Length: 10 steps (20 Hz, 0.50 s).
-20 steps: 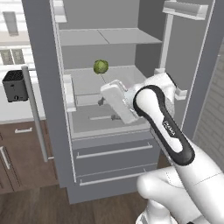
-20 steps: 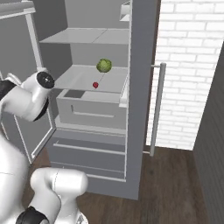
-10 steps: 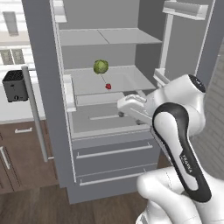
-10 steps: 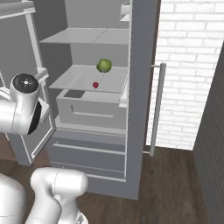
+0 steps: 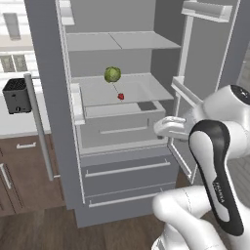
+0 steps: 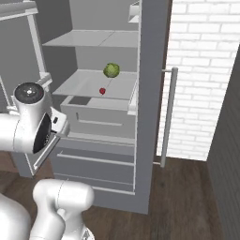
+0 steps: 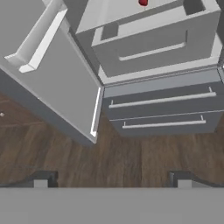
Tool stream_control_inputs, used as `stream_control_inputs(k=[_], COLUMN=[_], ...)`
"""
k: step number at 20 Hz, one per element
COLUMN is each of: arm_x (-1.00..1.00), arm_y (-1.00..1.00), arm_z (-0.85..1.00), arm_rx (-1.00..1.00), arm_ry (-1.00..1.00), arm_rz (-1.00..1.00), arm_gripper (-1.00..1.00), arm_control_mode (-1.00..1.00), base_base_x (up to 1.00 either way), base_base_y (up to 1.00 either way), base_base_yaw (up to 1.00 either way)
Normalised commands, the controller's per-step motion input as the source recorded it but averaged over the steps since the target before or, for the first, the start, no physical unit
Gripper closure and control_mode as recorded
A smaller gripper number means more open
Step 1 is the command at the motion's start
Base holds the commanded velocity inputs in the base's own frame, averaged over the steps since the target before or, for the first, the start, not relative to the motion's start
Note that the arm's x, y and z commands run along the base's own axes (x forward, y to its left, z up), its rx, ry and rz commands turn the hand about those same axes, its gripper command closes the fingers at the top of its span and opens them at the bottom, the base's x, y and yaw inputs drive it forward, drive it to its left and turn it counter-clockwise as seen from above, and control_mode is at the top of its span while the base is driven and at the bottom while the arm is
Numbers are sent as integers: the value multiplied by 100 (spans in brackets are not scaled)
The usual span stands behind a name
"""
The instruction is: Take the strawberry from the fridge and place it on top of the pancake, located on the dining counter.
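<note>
The strawberry (image 5: 120,96) is seen on the fridge (image 5: 53,122) shelf just below the green leafy ball (image 5: 112,74); judged light, soft and easily bruised, it is best pinched gently across its middle by the spread, empty gripper (image 7: 112,177).

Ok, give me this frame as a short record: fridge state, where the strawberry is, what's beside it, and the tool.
fridge: both doors open, two drawers below shut
strawberry: on the middle shelf, untouched
green ball: same shelf, behind the strawberry, apart from it
tool: open, empty, outside the fridge, pointing down toward the floor and drawers
toaster: on the wall counter left of the fridge
</note>
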Motion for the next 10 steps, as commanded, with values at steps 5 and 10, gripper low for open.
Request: stream_control_inputs(k=[5,10], arm_x=[-4,2], arm_y=[-16,0], arm_z=[-9,-1], arm_rx=[-7,0], arm_ry=[3,4], arm_rz=[-2,0], arm_gripper=[-100,-100], arm_control_mode=[-100,-100], base_base_x=[0,0], base_base_y=[0,0], base_base_yaw=[0,0])
